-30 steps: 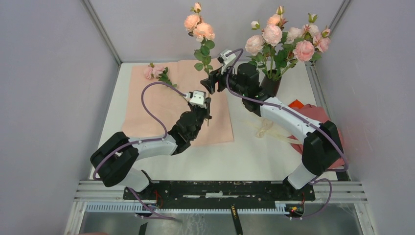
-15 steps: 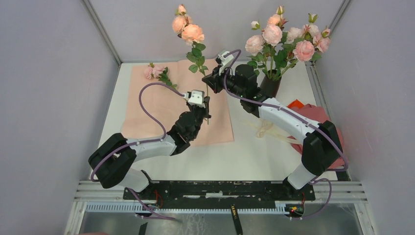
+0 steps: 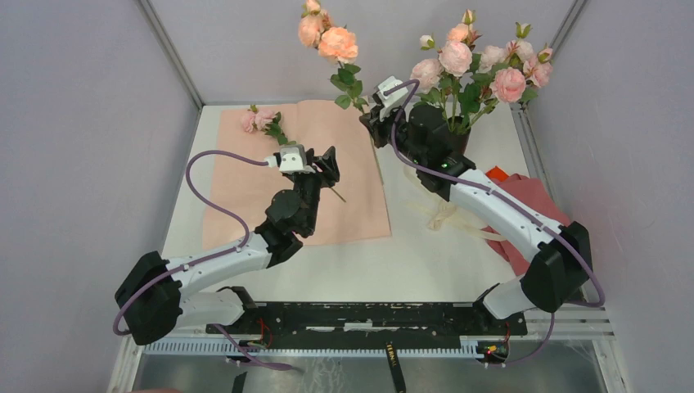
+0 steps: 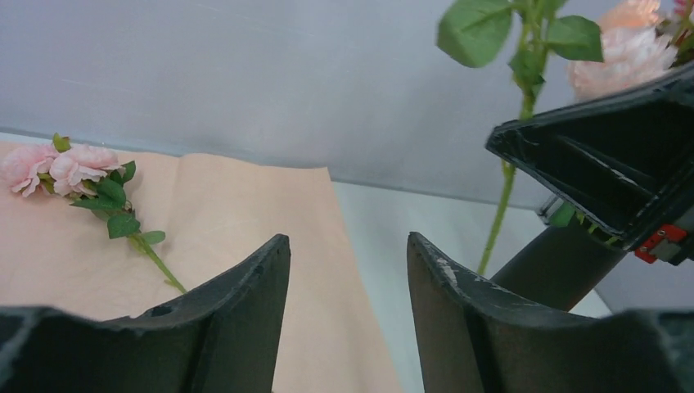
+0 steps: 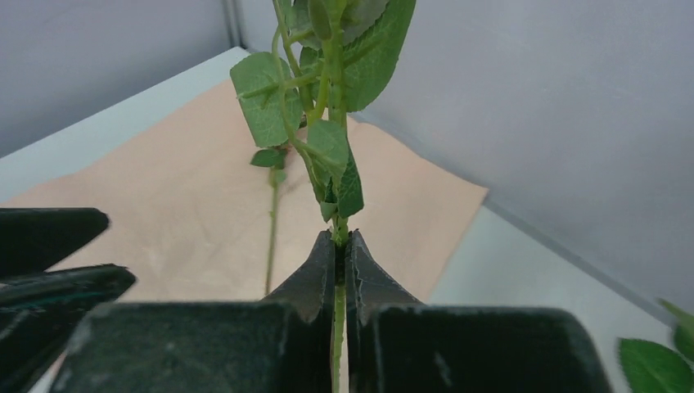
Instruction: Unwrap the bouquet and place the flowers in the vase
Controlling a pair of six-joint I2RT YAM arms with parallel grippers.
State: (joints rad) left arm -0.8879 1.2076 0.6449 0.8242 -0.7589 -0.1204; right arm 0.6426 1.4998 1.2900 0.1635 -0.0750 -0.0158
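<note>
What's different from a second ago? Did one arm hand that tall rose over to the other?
Yes. The right claw closed on the stem of the tall rose. Then the left claw let go, opened and drew back to the left. The right arm shifted the rose slightly toward the back right, nearer the bunch of roses. That bunch, the small rose and the pink paper under it stayed put.

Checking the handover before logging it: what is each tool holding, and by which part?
Right tool: shut on a peach flower, on its green stem just below the leaves. Left tool: open, holding nothing.
</note>
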